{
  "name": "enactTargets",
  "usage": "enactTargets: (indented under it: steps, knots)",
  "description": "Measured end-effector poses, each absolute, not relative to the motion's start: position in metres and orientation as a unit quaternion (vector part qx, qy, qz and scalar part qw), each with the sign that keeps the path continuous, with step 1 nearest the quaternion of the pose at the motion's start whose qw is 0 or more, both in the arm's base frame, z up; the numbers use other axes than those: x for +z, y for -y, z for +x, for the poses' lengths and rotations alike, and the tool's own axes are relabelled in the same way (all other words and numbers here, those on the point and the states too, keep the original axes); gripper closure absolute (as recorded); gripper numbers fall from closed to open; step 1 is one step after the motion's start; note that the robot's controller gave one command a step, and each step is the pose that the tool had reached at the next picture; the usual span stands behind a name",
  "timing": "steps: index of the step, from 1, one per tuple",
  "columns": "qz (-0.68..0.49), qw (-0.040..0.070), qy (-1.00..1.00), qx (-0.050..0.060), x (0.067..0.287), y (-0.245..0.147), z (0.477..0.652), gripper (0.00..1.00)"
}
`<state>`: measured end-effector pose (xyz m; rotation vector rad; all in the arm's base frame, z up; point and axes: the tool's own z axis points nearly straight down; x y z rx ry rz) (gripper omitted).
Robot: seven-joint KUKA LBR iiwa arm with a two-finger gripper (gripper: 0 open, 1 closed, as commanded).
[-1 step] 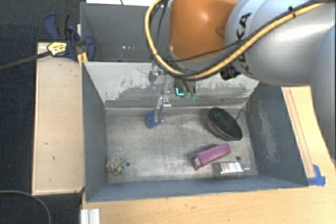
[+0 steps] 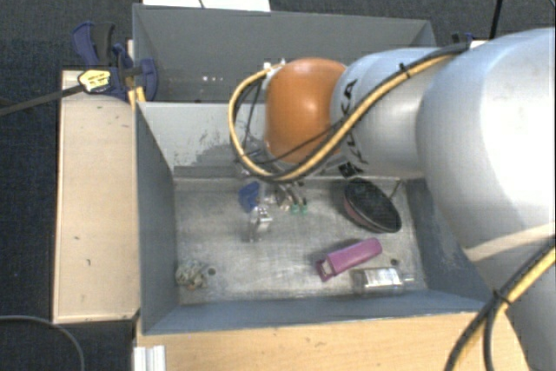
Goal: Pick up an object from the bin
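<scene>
Gripper [image 2: 259,220] low over the bin [image 2: 156,187] floor, left of centre, under the orange cover [image 2: 300,113]. Jaw state: cannot tell, masked by wrist and wiring. Nothing seen held.

Nearest: blue thing [image 2: 249,194], small, just beside the gripper on the left-wall side. Cannot tell whether touching. Green bit [image 2: 299,207] close by, toward the arm side.

Well apart from the gripper:
- dark round disc [image 2: 372,204], leaning near the back right
- purple bar [image 2: 349,257], flat and slanted, front right
- silvery packet [image 2: 379,278], just beside the bar, near the front wall
- grey clump [image 2: 195,274], front left corner

Judged target: blue thing, being closest. Judged stage: end of descent, grasp not yet confirmed, nothing lifted.

For a clean grasp:
- Centre over the blue thing before closing, not off to one edge.
- Keep the green bit outside the grasp to avoid catching two items or nudging either away.
- Go straight down, stopping just short of the metal floor; no scraping.
- Close gently; probably a light, slippery piece, likely to squirt out under a hard pinch.
- Lift vertically, clear of the sloped back wall.
- Mind the cable loop [image 2: 234,122] beside the cover; keep off the wall.
- Confirm something between the jaws before calling the pick done.
</scene>
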<state>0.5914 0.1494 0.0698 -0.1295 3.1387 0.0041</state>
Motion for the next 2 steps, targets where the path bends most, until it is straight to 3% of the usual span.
enactTargets:
  steps: [1,2]
  knots:
    - [-0.038,0.002,-0.999,0.002,0.072,-0.150,0.593,1.00]
    - [-0.070,0.005,-0.998,0.002,0.237,-0.195,0.564,1.00]
